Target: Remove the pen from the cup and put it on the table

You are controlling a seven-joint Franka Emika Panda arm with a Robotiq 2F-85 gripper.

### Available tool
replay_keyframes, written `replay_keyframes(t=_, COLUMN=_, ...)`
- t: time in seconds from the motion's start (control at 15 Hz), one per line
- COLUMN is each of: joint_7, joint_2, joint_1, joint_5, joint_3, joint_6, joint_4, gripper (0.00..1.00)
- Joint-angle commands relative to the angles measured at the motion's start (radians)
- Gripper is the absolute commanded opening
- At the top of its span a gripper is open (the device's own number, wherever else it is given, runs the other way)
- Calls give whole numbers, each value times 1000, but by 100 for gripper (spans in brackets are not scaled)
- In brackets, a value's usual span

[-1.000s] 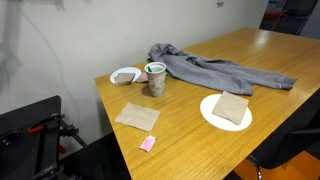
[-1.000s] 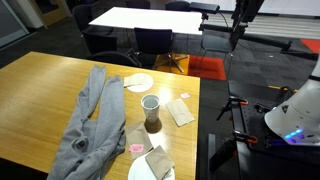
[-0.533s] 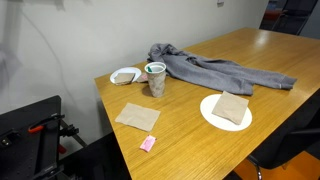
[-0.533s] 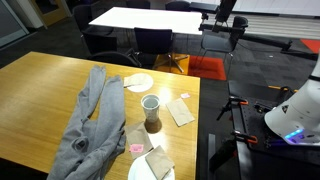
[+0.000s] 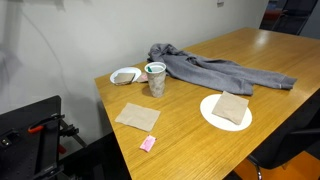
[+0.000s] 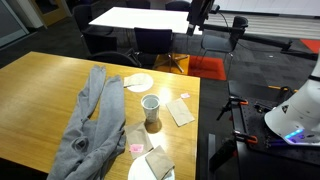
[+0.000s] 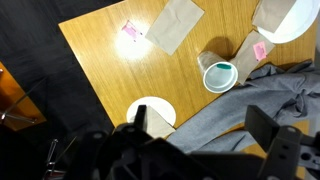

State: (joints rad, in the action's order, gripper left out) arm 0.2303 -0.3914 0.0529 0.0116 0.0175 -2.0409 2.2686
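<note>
The cup (image 5: 155,79) stands upright on the wooden table (image 5: 190,135) near a corner, next to a grey sweater; it also shows in the exterior view from the far side (image 6: 151,110). From above in the wrist view, the cup (image 7: 219,75) shows a short green stick inside it. I cannot tell whether that stick is the pen. My gripper (image 7: 201,125) hangs high above the table, open and empty, its two dark fingers (image 7: 262,128) spread over the sweater. In an exterior view the gripper (image 6: 197,18) is far above the table's end.
A grey sweater (image 5: 215,70) sprawls behind the cup. A shallow white bowl (image 5: 126,75) sits at the corner. A white plate (image 5: 226,110) carries a napkin. A loose napkin (image 5: 137,117) and a pink paper packet (image 5: 148,143) lie near the front edge.
The arm has swung leftward across the top of the exterior view that shows it. Nothing on the table has moved, and the gripper has stayed open.
</note>
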Motion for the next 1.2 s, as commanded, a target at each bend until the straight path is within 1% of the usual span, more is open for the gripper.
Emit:
replay_keyframes(t=0.0, joint_7=79, joint_2=100, joint_1=4, joint_5=-66, joint_3=-12, joint_6=-24, joint_4=-73, gripper=100)
replay_keyframes(t=0.33, joint_7=121, joint_2=226, joint_1=-7, joint_5=-164, joint_3=-12, joint_6=-32, joint_4=-147, gripper=100)
replay_keyframes(t=0.53, joint_7=156, joint_2=306, joint_1=-11, joint_5=-194, joint_3=-13, joint_6=-21, joint_4=-199, gripper=100)
replay_keyframes(t=0.87, joint_7=228, joint_2=436, joint_1=-30, joint_5=-196, joint_3=-15, joint_6=-16, joint_4=-279, gripper=100)
replay_keyframes(t=1.13, joint_7=248, joint_2=525, joint_1=-49, joint_5=-203, joint_3=-12, joint_6=-15, joint_4=-330, gripper=100)
